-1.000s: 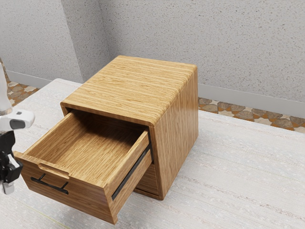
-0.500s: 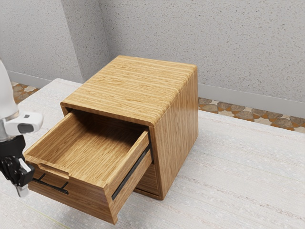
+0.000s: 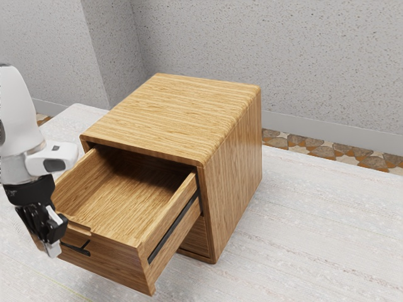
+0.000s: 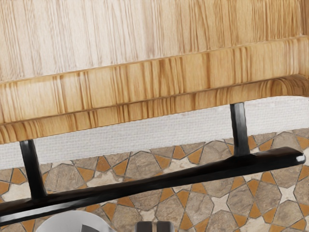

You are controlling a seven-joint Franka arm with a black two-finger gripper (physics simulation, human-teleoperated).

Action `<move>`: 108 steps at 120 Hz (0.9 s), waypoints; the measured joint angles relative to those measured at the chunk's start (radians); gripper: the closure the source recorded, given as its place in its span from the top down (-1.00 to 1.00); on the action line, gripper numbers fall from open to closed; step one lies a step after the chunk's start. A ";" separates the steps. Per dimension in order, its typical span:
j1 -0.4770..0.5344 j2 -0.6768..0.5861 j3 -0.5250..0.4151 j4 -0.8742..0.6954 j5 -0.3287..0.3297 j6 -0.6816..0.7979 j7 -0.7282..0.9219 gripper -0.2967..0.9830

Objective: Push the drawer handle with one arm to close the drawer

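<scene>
Item one: our black two-finger gripper [image 3: 51,250], its fingers narrow, drawn together with nothing between them. It points down just outside the drawer front, by the handle, and covers part of the handle from the exterior view (whether the two touch, we cannot tell). The white arm [image 3: 19,119] comes down to it from the exterior view's upper left.

Item two: one light-brown wood-grain drawer [image 3: 119,264], standing well out of its cabinet, open. Its interior is bare wood, with a shallow notch [image 3: 79,228] cut in the front panel's top edge; a black metal rail [image 3: 170,234] runs along its outer side.

Item three: one slim black bar handle [image 3: 79,250], fixed to the outside of the drawer front. In the wrist view we count two posts joining bar and panel, and the bar runs on beyond one of them to a blunt end (a small glint sits there).

Item four: one block-shaped cabinet [image 3: 170,113] of the same striped wood, upright, edges rounded, holding the drawer in its upper part; below the drawer we note another wooden front [image 3: 196,240], partly hidden.

Item five: one whitish, faintly streaked tabletop [image 3: 315,239], under the cabinet.

Surroundings: a grey speckled wall [image 3: 252,38] behind the cabinet, a plain pale skirting board [image 3: 327,132] at its foot, and a floor [image 3: 327,149] of brown, orange and cream stone pattern (stars among it, by the wrist view).
</scene>
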 joint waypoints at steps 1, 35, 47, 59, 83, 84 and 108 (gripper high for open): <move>0.000 0.002 0.000 0.001 -0.001 0.001 0.000 -0.69; 0.001 0.076 -0.024 0.026 -0.013 0.038 -0.008 -0.69; 0.005 0.095 -0.026 0.034 -0.013 0.051 -0.010 -0.69; 0.013 0.124 -0.026 0.052 -0.012 0.062 -0.011 -0.69; 0.023 0.179 -0.024 0.077 -0.004 0.087 -0.013 -0.69; 0.024 0.181 -0.024 0.078 -0.003 0.089 -0.013 -0.69; 0.037 0.227 -0.023 0.103 0.002 0.114 -0.015 -0.69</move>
